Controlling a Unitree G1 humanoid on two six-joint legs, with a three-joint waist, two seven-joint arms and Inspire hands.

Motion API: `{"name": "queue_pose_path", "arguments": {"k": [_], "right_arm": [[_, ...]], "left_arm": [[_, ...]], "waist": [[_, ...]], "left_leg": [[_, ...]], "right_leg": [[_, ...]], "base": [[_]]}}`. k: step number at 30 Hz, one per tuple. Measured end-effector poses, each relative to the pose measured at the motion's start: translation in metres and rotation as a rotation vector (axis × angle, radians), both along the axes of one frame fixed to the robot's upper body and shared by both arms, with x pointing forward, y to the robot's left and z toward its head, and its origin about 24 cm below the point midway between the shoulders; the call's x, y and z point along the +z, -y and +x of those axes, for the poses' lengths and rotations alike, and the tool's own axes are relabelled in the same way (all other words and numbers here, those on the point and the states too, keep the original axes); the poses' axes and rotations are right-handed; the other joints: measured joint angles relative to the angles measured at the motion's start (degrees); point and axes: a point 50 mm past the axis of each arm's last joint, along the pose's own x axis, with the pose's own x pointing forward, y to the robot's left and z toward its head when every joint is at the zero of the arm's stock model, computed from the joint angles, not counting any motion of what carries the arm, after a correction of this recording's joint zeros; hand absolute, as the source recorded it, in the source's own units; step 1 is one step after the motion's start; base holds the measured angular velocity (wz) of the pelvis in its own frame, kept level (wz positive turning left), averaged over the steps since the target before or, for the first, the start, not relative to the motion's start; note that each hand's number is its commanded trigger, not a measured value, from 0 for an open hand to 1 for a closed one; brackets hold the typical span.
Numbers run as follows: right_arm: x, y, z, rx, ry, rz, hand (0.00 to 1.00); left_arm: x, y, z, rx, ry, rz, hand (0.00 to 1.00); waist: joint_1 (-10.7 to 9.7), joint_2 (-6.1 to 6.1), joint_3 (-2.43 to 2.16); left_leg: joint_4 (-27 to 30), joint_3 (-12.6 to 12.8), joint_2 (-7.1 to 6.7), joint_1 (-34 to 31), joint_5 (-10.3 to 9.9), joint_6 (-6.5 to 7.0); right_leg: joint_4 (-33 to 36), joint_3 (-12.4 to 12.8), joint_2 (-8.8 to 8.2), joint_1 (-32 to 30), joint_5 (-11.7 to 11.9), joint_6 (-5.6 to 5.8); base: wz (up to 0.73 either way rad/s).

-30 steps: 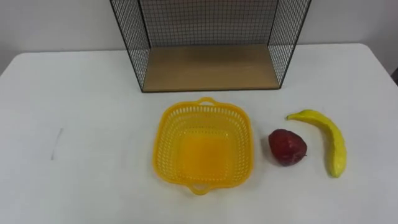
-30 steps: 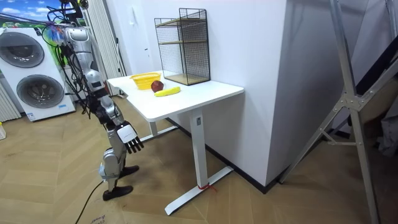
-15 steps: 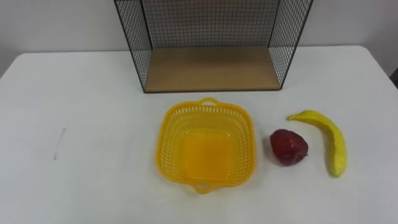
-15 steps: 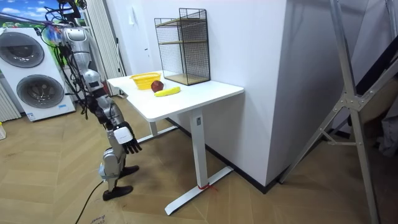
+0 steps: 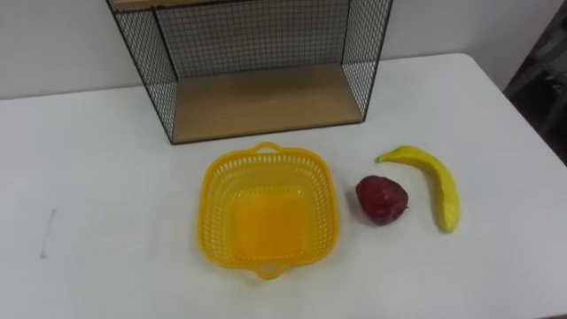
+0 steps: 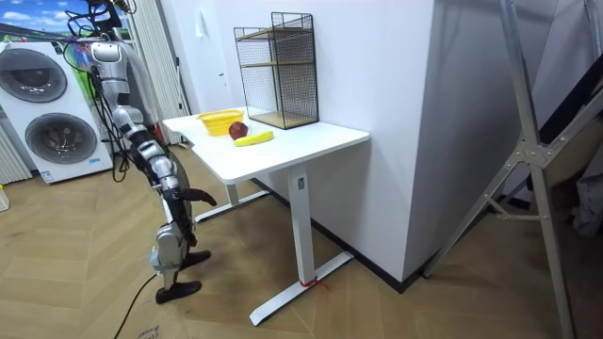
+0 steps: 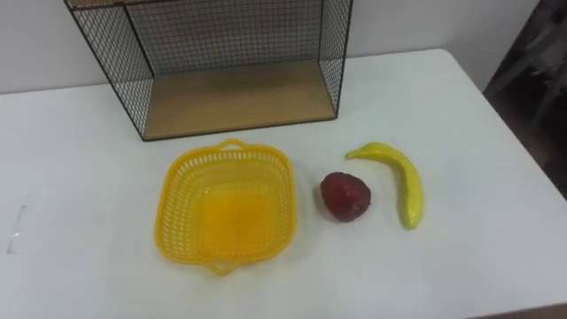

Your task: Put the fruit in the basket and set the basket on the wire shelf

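Fingers of right hand (image 6: 196,195): too small in room view, can't tell if open or curled, or holding anything. Hand hangs low by the thigh, below tabletop (image 5: 106,204) level; robot stands at the near side. On tabletop, centre-near: yellow basket (image 5: 214,213), upright, w/ both fruit lying outside it. Red fruit (image 5: 382,199) just right of basket, not touching. Banana (image 5: 438,177) right of that, small gap btwn them. Wire shelf (image 5: 266,102) stands far, behind basket.

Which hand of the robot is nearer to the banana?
Right, probably. The right hand hangs below the edge of the table, on the side of the banana; I cannot place the left hand.
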Motion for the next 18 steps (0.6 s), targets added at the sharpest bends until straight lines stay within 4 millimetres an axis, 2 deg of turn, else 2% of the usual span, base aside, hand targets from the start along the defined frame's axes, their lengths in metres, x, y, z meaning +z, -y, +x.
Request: {"name": "queue_pose_path", "arguments": {"k": [3,5,6,8,9,10,11,12,14,18], "right_arm": [[0.028,0.022,0.013,-0.006,-0.091,-0.156,0.0],[0.063,0.038,0.032,0.03,-0.172,-0.367,0.0],[0.073,0.041,0.038,0.041,-0.193,-0.431,0.0],[0.112,0.052,0.054,0.058,-0.263,-0.675,0.0],[0.123,0.053,0.058,0.057,-0.266,-0.735,0.0],[0.145,0.054,0.066,0.064,-0.274,-0.865,0.0],[0.164,0.053,0.073,0.082,-0.285,-0.992,0.0],[0.173,0.051,0.076,0.088,-0.282,-1.05,0.0],[0.201,0.036,0.094,0.14,-0.241,-1.236,0.0],[0.224,0.015,0.114,0.251,-0.12,-1.36,0.0]], "left_arm": [[0.001,-0.001,-0.002,-0.002,-0.012,0.024,0.0],[0.001,-0.002,-0.001,-0.006,-0.01,0.026,0.0],[0.001,-0.003,-0.002,-0.006,-0.012,0.027,0.0],[0.002,-0.005,-0.002,-0.027,-0.019,0.032,0.0],[0.002,-0.005,-0.003,-0.03,-0.021,0.031,0.0],[0.002,-0.004,-0.005,-0.041,-0.029,0.028,0.0],[0.001,-0.003,-0.007,-0.051,-0.036,0.023,0.0],[0.001,-0.002,-0.008,-0.057,-0.04,0.021,0.0],[0.0,0.0,-0.007,-0.079,-0.047,0.01,0.0],[-0.001,0.005,-0.005,-0.125,-0.052,-0.006,0.0]], "waist": [[-0.48,-0.2,-0.04],[-0.47,-0.42,0.06],[-0.47,-0.55,0.05],[-0.01,-1.02,0.1],[0.21,-1.09,0.1],[0.31,-1.07,0.1],[0.42,-1.06,0.1],[0.73,-1.06,0.1],[1.91,-0.91,0.17],[3.42,-1.04,0.26]], "left_leg": [[-0.76,0.57,-0.02,0.08,0.12,0.17],[-1.23,0.84,-0.07,-0.06,0.24,0.31],[-1.31,0.92,-0.08,-0.03,0.25,0.32],[-1.38,0.98,-0.15,-0.13,0.26,0.35],[-1.42,0.98,-0.18,-0.17,0.26,0.36],[-1.43,1.13,-0.18,-0.3,0.26,0.37],[-1.42,1.22,-0.14,-0.46,0.27,0.39],[-1.42,1.26,-0.11,-0.54,0.27,0.39],[-1.44,1.83,0.2,-0.31,0.28,0.39],[-1.7,1.95,0.19,-0.01,0.37,0.55]], "right_leg": [[0.45,0.53,-0.14,-0.73,-0.07,0.14],[0.77,0.77,-0.23,-1.35,-0.1,0.22],[0.76,0.8,-0.26,-1.36,-0.08,0.24],[0.7,0.72,-0.32,-1.47,-0.02,0.35],[0.73,0.76,-0.35,-1.57,0.0,0.37],[0.77,0.76,-0.39,-1.75,0.04,0.45],[0.84,0.75,-0.39,-1.98,0.1,0.55],[0.94,0.75,-0.4,-2.14,0.12,0.57],[1.63,1.06,-0.37,-2.47,0.14,0.61],[1.69,1.12,-0.39,-2.32,0.25,0.78]], "base": [[-0.13],[-0.08],[0.0],[0.0],[0.0],[0.0],[0.0],[-0.06],[-0.12],[-0.01]]}}
